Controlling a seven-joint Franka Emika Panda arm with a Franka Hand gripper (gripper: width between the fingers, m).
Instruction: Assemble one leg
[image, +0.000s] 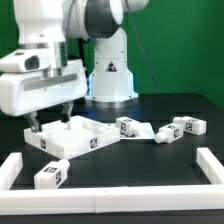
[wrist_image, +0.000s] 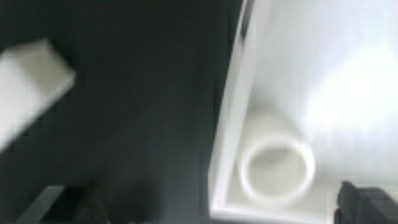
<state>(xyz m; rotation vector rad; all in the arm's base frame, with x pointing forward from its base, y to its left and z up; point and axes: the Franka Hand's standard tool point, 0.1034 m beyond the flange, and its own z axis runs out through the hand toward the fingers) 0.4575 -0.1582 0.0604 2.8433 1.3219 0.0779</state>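
Note:
The large white square panel (image: 68, 138) lies flat on the table at the exterior view's left. My gripper (image: 46, 122) hangs over its left corner, jaws wide apart. The blurred wrist view shows the panel's corner with a round hole (wrist_image: 276, 168), and the gripper (wrist_image: 214, 208) has one dark fingertip (wrist_image: 54, 205) off the panel and the other over it. Several legs, small white tagged blocks, lie loose: one in front of the panel (image: 50, 175), one right of it (image: 128, 127), and two further right (image: 168, 133) (image: 190, 125). None is held.
Long white border bars run along the front (image: 100, 206), left (image: 10, 170) and right (image: 210, 165) of the work area. The robot's white base (image: 110, 75) stands behind the panel.

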